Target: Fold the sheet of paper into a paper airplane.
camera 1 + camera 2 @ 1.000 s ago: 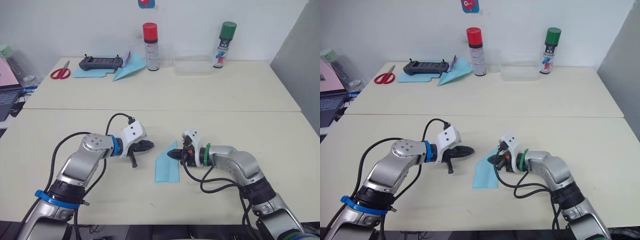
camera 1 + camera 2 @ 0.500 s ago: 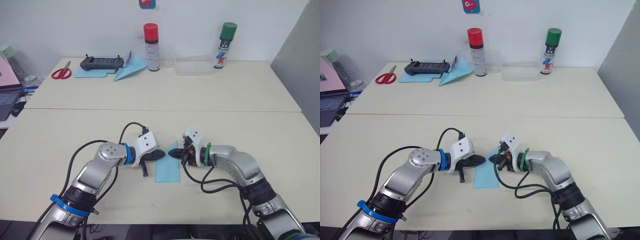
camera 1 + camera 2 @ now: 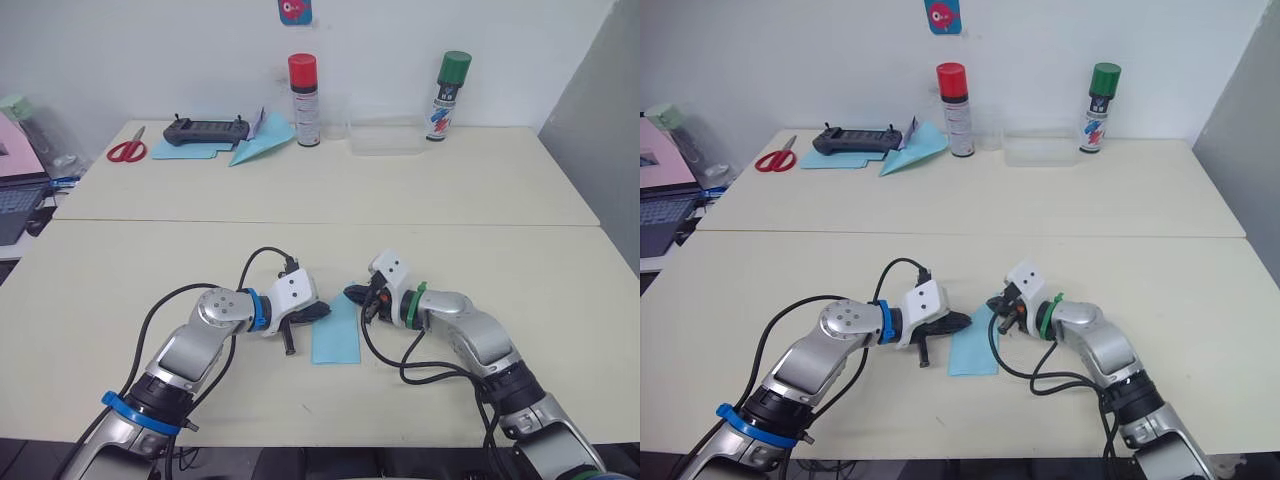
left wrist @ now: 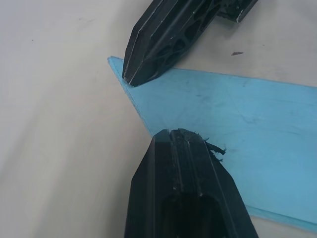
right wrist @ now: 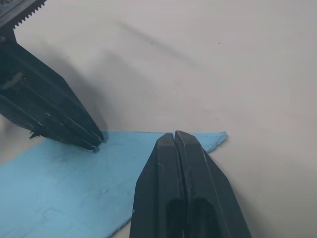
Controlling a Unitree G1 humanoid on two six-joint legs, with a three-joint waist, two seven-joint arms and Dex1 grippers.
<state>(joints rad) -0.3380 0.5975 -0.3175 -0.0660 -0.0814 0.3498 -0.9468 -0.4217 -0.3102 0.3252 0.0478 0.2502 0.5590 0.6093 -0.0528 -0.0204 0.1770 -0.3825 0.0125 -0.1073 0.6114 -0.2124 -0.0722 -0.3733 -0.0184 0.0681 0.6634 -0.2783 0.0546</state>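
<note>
Blue paper: lying flat on the near table, between the two grippers. It's a narrow wedge right now, one end cut at a slant to a point, the other end square.

Stage: I'd say middle to late. Some folding is done, since it's layered and has crease lines in the wrist views, but there are no wings and no upright ridge. Nothing plane-shaped so far.

Left gripper: fingers closed together, tip resting on the left edge of the paper near the pointed end. Looks like it's pressing it down rather than holding it.

Right gripper: fingers also closed flush, tip right at the pointed corner from the other side. Not pinching any paper as far as I can tell.

Both tips: close to each other at that slanted end, not touching.

What's left: my guess is just the wings, both still to be folded down. That's a fair bit for two closed tips on thin paper that slides.

Back table: another blue dart by the controller, plus scissors and two spray cans. None of it is in play.
</note>
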